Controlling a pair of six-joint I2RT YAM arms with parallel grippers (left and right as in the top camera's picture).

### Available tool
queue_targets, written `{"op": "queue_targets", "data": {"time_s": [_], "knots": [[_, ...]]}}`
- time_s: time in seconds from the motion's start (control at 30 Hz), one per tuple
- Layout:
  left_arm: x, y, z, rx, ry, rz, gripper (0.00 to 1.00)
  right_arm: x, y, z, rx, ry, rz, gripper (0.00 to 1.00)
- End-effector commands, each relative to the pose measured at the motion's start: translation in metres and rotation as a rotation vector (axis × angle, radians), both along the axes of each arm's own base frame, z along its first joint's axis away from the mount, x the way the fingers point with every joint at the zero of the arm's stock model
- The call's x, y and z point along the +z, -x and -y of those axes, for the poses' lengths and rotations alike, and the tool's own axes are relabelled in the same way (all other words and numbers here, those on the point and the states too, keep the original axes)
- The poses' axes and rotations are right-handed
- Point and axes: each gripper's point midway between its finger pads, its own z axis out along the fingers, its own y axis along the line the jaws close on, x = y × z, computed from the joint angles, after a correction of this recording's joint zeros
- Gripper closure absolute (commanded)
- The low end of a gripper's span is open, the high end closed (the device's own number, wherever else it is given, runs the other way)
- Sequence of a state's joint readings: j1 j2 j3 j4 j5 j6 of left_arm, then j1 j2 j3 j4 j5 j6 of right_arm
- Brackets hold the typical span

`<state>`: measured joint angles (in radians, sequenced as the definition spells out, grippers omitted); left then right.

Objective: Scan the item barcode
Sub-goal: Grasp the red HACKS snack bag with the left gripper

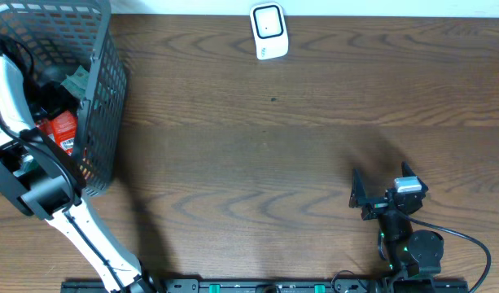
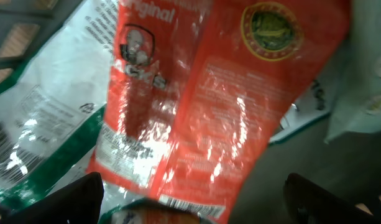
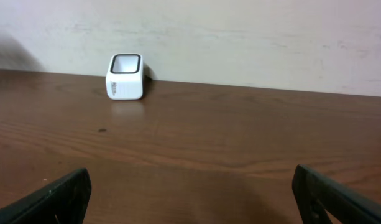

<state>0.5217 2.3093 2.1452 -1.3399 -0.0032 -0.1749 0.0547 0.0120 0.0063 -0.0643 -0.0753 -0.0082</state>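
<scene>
- Two sets of jaws, both spread wide, pinching nothing.
- Left gripper [image 2: 196,205]: inside the mesh basket [image 1: 102,98], hovering just over the red packet [image 2: 202,106], which lies in the basket among green-and-white bags [image 2: 41,124].
- Right gripper [image 3: 190,193]: well apart from the basket, raised above the table [image 1: 273,146].
- White scanner [image 1: 269,31]: away from the basket, at the table's far edge.
</scene>
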Motion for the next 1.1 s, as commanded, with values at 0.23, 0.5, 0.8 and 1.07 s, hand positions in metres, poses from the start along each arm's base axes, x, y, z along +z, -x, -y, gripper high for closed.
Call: {"op": "queue_targets", "data": {"time_s": [0.23,0.5,0.8,1.07], "knots": [[-0.038,0.007,0.002,-0.018,0.011,-0.036,0.08,0.0,0.0,0.002,-0.006,0.004,0.001,0.01],[-0.041,0.009,0.004,-0.018,0.013,-0.04,0.55,0.0,0.0,0.002,-0.006,0.004,0.001,0.01],[0.031,-0.003,-0.005,-0.023,-0.086,0.119,0.72,0.0,0.0,0.002,-0.006,0.004,0.001,0.01],[0.16,0.005,-0.001,-0.018,-0.259,0.407,0.93,0.0,0.0,0.002,-0.006,0.004,0.001,0.01]]}}
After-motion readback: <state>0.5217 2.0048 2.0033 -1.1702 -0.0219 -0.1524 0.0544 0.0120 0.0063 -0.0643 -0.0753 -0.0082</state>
